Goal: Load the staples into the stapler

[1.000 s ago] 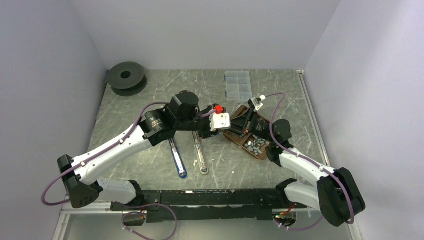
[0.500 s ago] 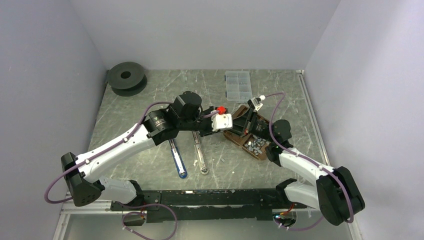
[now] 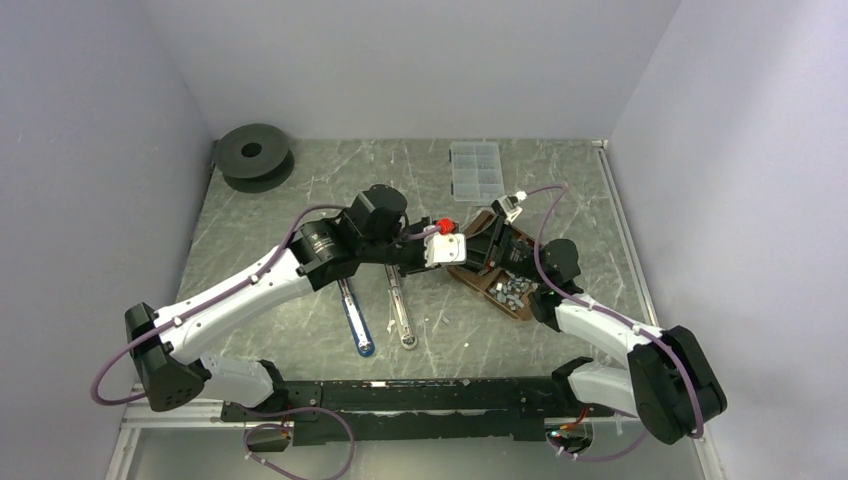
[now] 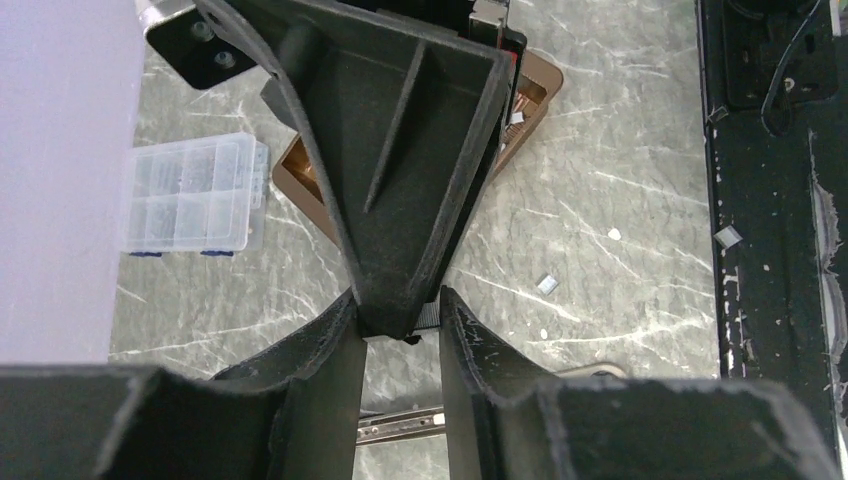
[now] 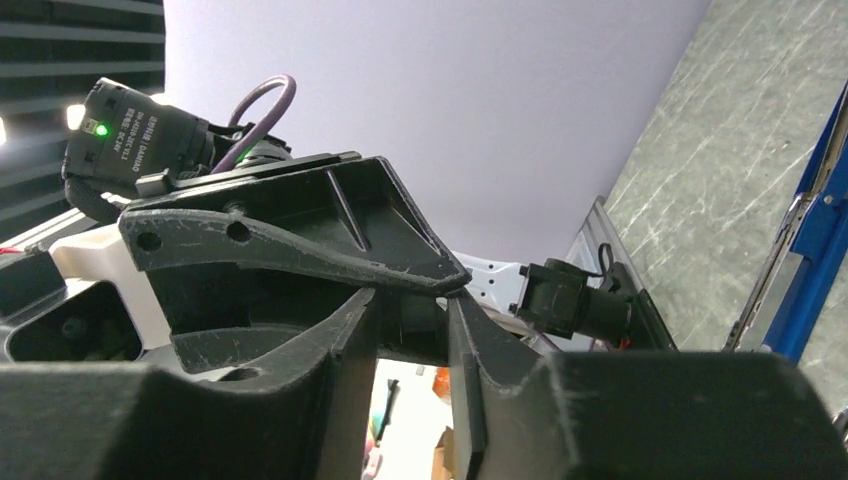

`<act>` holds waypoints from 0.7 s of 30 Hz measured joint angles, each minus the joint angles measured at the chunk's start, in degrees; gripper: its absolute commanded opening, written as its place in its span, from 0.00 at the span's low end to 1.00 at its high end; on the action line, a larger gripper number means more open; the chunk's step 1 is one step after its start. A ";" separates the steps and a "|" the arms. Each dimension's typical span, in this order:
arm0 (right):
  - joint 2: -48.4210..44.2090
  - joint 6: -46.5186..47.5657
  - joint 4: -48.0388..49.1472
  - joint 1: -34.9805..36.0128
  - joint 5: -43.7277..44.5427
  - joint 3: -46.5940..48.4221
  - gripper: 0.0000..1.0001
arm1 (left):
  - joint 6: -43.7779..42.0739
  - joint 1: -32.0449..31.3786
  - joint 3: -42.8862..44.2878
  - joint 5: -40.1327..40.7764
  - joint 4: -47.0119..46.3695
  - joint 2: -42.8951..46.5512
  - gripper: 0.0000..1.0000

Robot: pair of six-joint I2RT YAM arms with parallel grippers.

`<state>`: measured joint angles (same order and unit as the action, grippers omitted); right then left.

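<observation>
White link shells with black joint housings and bases make up the left arm [image 3: 235, 298] and right arm [image 3: 598, 327], and a purple cable [image 3: 292, 226] loops along each. The left gripper [image 4: 398, 300] and right gripper [image 5: 412, 298] have scuffed, matte-black, ribbed triangular fingers. The left wrist carries a white wrist block [image 3: 443, 249] with a red tip.

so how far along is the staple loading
Done: nothing looks loaded; the blue stapler and silver stapler lie untouched, staples piled in the brown tray. In hand: left gripper and right gripper meet tip to tip by the tray; a small grey staple strip shows between them. Left: feeding a stapler.
</observation>
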<state>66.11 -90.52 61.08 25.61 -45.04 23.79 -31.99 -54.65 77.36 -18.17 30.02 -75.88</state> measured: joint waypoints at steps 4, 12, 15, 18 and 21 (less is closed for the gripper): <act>0.59 0.00 -0.68 0.09 -0.48 0.02 0.56 | -1.68 -0.20 0.00 -0.26 0.63 -0.92 0.00; -1.90 2.62 -8.04 -4.37 -2.93 0.04 0.88 | -5.62 -0.20 -3.67 0.57 2.62 -1.49 0.00; -8.22 8.94 -20.28 -7.89 -2.80 0.55 0.91 | -7.56 -0.20 -4.85 1.62 3.78 -2.95 0.00; -14.19 17.25 -35.10 -9.35 -0.31 3.19 0.91 | -9.70 -0.17 -5.03 3.13 5.01 -6.84 0.00; -18.14 24.13 -47.39 -9.86 3.41 6.34 0.91 | -11.98 0.15 -4.33 4.70 6.67 -13.18 0.00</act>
<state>47.97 -66.39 13.69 15.75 -41.63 30.13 -43.97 -54.50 73.03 -13.47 36.69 -89.06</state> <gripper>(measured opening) 0.907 0.329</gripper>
